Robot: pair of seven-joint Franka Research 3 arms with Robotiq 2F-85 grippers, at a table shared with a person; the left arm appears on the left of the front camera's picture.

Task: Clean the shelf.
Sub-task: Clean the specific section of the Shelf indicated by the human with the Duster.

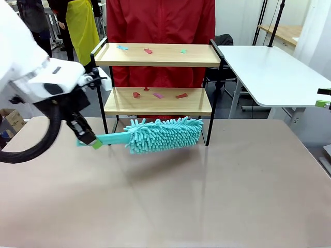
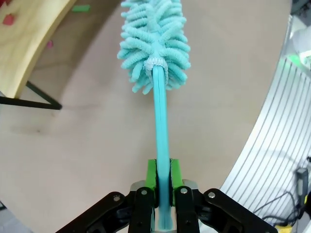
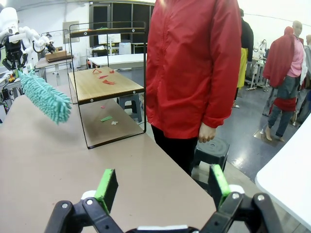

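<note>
Upright 2-tier rack of light wooden boards in a thin black metal frame (image 1: 165, 57), with raised side rails, is set at the far edge of the tan table (image 1: 207, 196). Small red, pink, blue and green scraps (image 1: 181, 95) are scattered over both boards.

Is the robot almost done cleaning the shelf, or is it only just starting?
Only starting. Done: the left gripper grips the fluffy teal duster by its handle. In hand: the duster hangs in front of the two-tier wooden shelf with a black frame. Left: coloured paper scraps lie on both boards, not yet swept.
</note>
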